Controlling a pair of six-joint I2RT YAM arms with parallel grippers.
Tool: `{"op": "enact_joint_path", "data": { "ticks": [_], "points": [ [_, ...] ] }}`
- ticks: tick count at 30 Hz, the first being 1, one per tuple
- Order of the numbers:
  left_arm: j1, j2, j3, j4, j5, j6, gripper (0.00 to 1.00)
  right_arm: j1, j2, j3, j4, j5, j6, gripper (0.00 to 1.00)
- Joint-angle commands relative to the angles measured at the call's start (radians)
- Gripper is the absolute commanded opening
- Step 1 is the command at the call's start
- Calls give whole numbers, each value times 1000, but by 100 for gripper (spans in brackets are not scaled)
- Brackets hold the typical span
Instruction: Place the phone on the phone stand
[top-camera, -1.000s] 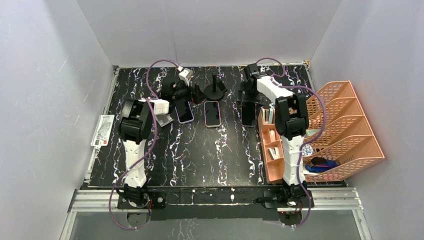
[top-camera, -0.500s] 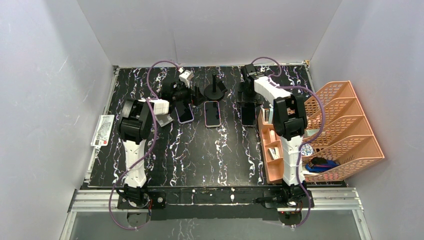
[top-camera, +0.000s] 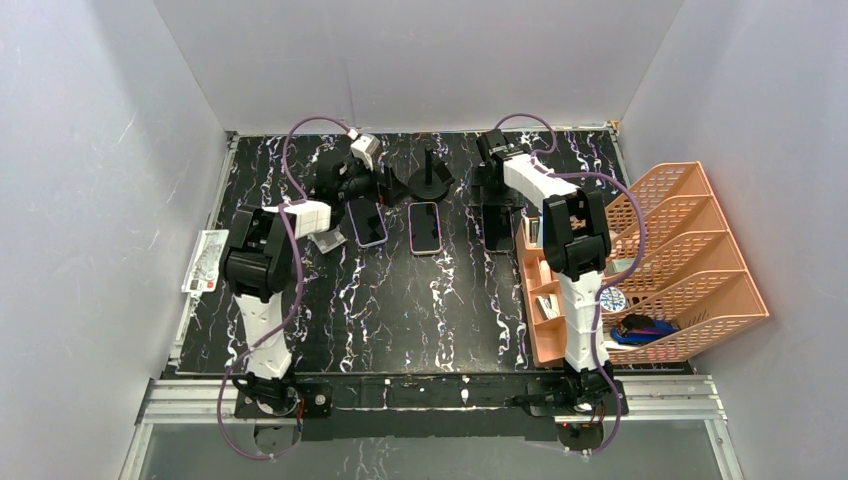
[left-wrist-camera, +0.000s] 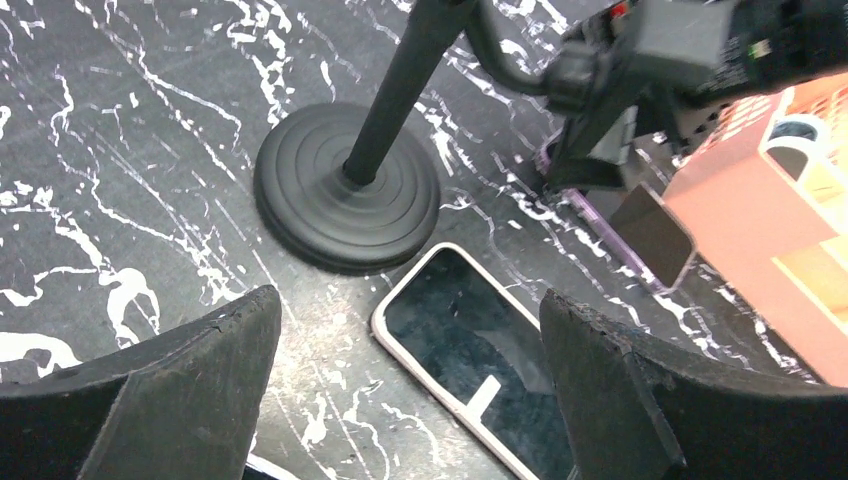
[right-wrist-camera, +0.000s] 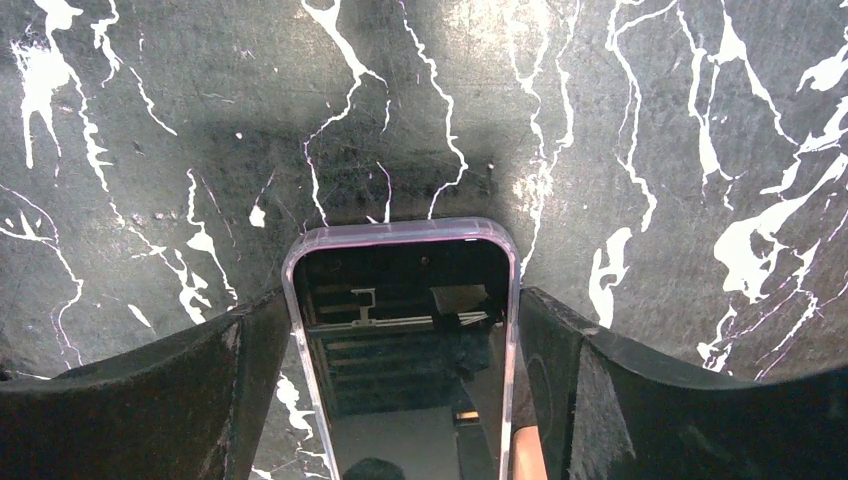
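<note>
**Two arms at the far edge, three phones flat on the tabletop (top-camera: 400, 300).**
The stand (top-camera: 428, 181) is upright at the middle of the far edge. Just on its near side lie the left phone (top-camera: 367, 221), the middle phone (top-camera: 425, 227) and the right phone (right-wrist-camera: 405, 345). The right gripper (right-wrist-camera: 400, 298) is spread astride the right phone's end. The left gripper (left-wrist-camera: 410, 305) is spread and holds nothing, left of the stand.

A clear-cased phone (right-wrist-camera: 405, 340) lies screen-up on the white-veined black table (right-wrist-camera: 620, 120), framed by the right gripper (right-wrist-camera: 400, 305), whose two dark fingers (right-wrist-camera: 150, 400) sit tight beside its long edges, with contact too close to call.
</note>
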Motion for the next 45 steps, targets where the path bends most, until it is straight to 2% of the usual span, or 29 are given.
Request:
{"op": "enact_joint_path", "data": {
  "ticks": [1, 5, 8, 13, 16, 19, 24, 27, 35, 40, 45],
  "points": [
    [-4, -117, -28, 65, 37, -58, 98, 7, 67, -63, -18, 22, -25, 88],
    [-26, -150, -66, 78, 35, -65, 98, 3, 65, -95, 4, -4, -27, 82],
    [-53, -164, -88, 78, 28, -63, 98, -21, 59, -124, 30, -78, -20, 81],
    [-90, -172, -105, 78, 26, -67, 98, -39, 66, -134, 31, -110, -16, 94],
    [-107, -176, -113, 78, 21, -67, 98, -40, 76, -126, 23, -122, -18, 95],
    [-121, -184, -125, 76, 19, -66, 98, -43, 93, -120, 13, -152, -19, 89],
    [-155, -206, -160, 74, -35, -60, 98, -44, 96, -132, 20, -141, -25, 61],
    [-187, -207, -175, 70, -100, -76, 98, -44, 83, -137, 24, -118, -29, 54],
    [-379, -127, -192, 146, -262, -98, 98, -44, -185, -308, 231, -152, -9, 51],
    [-412, -23, -155, 246, -296, -166, 98, -44, -331, -392, 281, -150, 7, 50],
    [-450, 38, -121, 253, -314, -150, 98, -44, -450, -476, 360, -147, 37, 50]
  ]
}}
